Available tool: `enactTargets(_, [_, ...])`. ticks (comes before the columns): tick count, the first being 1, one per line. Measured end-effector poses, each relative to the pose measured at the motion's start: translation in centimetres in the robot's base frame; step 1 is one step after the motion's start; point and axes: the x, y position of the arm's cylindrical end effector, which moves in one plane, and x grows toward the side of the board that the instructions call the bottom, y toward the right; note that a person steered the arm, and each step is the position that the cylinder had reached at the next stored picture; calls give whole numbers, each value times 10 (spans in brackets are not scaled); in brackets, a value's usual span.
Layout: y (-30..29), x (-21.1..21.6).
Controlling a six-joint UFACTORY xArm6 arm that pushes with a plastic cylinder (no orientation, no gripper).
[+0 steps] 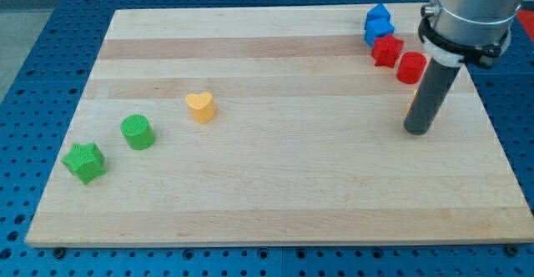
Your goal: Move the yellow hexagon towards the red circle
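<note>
A thin yellow sliver (411, 103), probably the yellow hexagon, is peeking out from behind my rod, just below the red circle (410, 67). My tip (417, 131), holding nothing, is resting right beside that sliver. The red star (386, 51) is touching the circle's left.

The pale wooden counter (275, 193) carries 2 green blocks at the view's left, a star (84, 161) and a round one (137, 132), with a yellow heart (200, 107) near them. At top right (bunched close) sit 2 blue blocks (378, 23), a red star (386, 51) and a red circle (410, 67).
</note>
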Motion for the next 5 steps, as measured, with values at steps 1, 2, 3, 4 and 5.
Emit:
enactTargets(1, [0, -11])
enactTargets(2, [0, -11])
enactTargets(3, [8, 11])
enactTargets(4, [25, 12])
enactTargets(5, [29, -3])
